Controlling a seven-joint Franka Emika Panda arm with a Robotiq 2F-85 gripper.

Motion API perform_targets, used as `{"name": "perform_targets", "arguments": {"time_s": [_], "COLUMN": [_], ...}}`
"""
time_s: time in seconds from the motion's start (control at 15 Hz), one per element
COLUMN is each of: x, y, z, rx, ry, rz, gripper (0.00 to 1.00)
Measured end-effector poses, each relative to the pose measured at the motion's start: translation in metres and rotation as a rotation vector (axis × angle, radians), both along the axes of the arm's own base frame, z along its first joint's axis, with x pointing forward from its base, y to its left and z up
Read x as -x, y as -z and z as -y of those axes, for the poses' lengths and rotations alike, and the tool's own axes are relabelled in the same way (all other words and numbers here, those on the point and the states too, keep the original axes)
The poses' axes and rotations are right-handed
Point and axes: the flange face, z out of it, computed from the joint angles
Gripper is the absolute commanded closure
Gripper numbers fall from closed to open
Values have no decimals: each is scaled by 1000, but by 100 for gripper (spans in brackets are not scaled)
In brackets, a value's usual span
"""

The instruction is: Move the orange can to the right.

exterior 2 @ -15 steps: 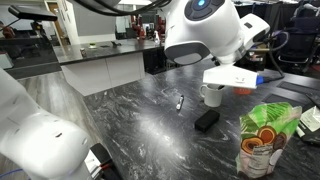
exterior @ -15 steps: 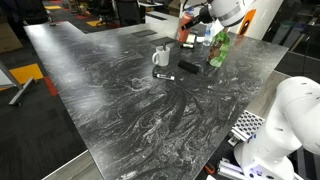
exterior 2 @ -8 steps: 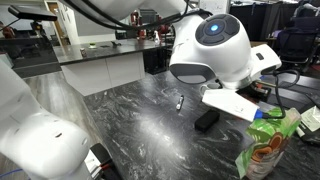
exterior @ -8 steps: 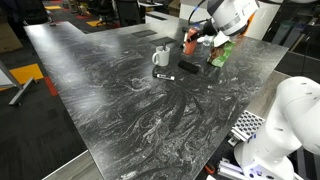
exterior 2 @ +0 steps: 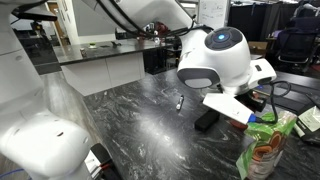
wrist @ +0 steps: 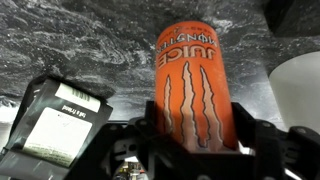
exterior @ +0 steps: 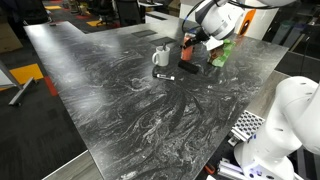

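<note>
The orange can (wrist: pixel 195 85) is orange-red with a claw-mark logo and stands upright between my jaws in the wrist view. My gripper (wrist: pixel 197 128) is shut on the can, with a finger pressed against each side. In an exterior view the can (exterior: pixel 186 46) shows as a small orange patch under my gripper (exterior: pixel 190 50), between the white mug (exterior: pixel 161 57) and the green bag (exterior: pixel 220 50). In the other exterior view the arm hides the can.
A black box (exterior: pixel 190 68) lies just in front of the can and also shows in the wrist view (wrist: pixel 55 120) and in an exterior view (exterior 2: pixel 207 120). The mug (wrist: pixel 298 90) is close beside the can. A small dark pen-like item (exterior: pixel 165 76) lies on the marbled table (exterior: pixel 120 90).
My gripper has moved down and toward the near side with the can in it, closer to the black box. The mug and box have not moved, but the bag has been pushed and bent.
</note>
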Motion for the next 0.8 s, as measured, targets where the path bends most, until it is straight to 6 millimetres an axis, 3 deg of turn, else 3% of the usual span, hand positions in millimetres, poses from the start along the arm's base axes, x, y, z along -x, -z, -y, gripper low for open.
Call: {"name": "perform_targets", "arguments": {"time_s": [0.33,0.8], "x": [-28,-60], "y": [-3,-11], "z": [-1,-23], "rx": [36,58], "ry": [25,44], "rz": [-43,-178], "gripper": [0,0]}}
